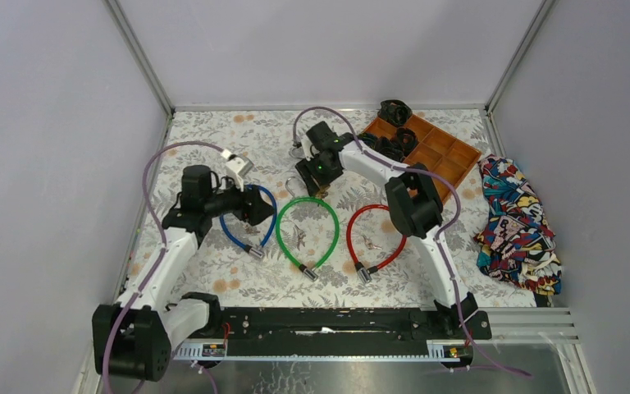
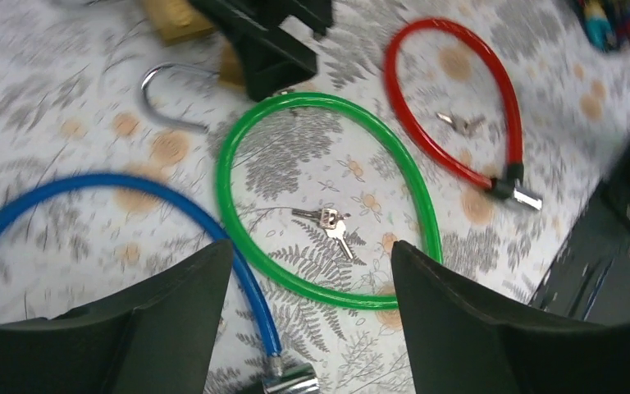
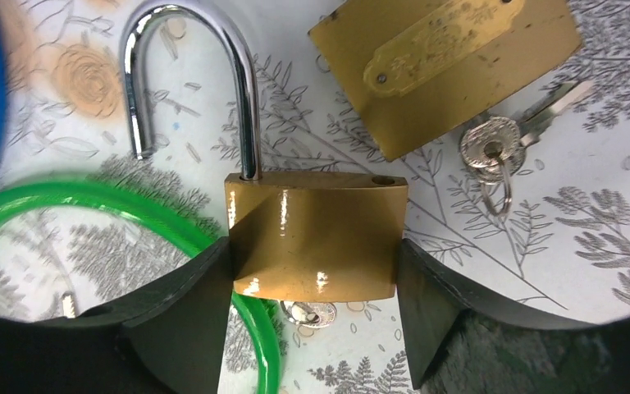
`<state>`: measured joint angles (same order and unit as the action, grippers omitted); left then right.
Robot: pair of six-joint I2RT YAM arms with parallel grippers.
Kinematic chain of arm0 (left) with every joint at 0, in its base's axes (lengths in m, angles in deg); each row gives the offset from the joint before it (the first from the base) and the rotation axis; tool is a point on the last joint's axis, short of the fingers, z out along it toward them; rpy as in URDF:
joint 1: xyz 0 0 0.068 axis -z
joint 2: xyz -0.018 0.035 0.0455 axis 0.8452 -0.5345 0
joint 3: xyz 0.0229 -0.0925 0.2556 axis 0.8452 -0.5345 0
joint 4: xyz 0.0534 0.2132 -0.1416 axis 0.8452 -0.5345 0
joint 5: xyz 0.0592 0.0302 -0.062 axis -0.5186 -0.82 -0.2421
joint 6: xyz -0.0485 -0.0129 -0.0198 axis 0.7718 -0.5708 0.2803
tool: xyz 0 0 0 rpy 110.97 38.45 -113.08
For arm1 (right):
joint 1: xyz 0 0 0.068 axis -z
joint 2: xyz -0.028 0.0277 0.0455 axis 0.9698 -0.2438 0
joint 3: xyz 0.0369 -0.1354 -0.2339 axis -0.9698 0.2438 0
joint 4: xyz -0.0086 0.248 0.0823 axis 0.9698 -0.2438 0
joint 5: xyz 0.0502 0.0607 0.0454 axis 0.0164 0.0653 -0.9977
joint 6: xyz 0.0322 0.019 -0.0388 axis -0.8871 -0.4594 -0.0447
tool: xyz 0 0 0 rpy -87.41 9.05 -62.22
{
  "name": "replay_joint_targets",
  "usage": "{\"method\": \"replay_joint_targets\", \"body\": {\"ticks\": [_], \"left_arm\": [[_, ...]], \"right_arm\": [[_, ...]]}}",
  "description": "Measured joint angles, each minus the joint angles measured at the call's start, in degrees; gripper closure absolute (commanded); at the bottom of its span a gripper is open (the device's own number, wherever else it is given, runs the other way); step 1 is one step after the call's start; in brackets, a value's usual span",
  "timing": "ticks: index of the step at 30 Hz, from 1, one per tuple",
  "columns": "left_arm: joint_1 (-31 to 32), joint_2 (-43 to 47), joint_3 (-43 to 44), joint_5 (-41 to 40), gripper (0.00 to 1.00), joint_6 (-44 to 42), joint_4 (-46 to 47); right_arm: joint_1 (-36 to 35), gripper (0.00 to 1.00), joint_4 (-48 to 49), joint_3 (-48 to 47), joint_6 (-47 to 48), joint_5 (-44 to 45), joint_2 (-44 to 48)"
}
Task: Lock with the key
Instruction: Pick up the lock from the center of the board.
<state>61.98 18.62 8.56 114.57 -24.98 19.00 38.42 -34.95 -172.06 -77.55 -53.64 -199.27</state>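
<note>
My right gripper (image 3: 313,254) is shut on the body of a brass padlock (image 3: 316,234), which rests on the floral table cover. Its steel shackle (image 3: 189,33) stands open, one leg free. A key head (image 3: 308,312) shows just below the padlock's bottom edge. In the top view the right gripper (image 1: 316,176) is at the table's middle back. My left gripper (image 2: 312,263) is open and empty, hovering over the blue cable lock (image 2: 131,189) and green cable lock (image 2: 328,197). A loose pair of keys (image 2: 332,223) lies inside the green loop.
A second brass padlock (image 3: 447,66) with its keys (image 3: 492,152) lies just beyond the held one. A red cable lock (image 1: 373,238) with keys (image 2: 459,123) inside lies right of the green one. An orange compartment tray (image 1: 447,156) and a patterned cloth (image 1: 517,222) are at the right.
</note>
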Motion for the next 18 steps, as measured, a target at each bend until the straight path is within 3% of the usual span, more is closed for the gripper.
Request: {"method": "replay_joint_targets", "body": {"ticks": [5, 12, 13, 18], "left_arm": [[2.3, -10.3, 7.5, 8.3, 0.26, -16.9, -4.8], [3.3, -27.2, 14.9, 10.6, 0.02, -38.1, -0.4], [3.8, -30.6, 16.2, 10.1, 0.02, -44.7, -0.2], [9.1, -41.9, 24.1, 8.8, 0.04, -56.1, -0.8]], "right_arm": [[3.9, 1.00, 0.0, 3.5, -0.4, -11.7, 2.4], [7.8, 1.00, 0.9, 11.8, -1.0, -22.3, 6.8], [8.0, 1.00, 1.2, 12.7, -1.0, -23.4, 7.2], [8.1, 1.00, 1.2, 14.5, -0.9, -27.5, 8.3]]}}
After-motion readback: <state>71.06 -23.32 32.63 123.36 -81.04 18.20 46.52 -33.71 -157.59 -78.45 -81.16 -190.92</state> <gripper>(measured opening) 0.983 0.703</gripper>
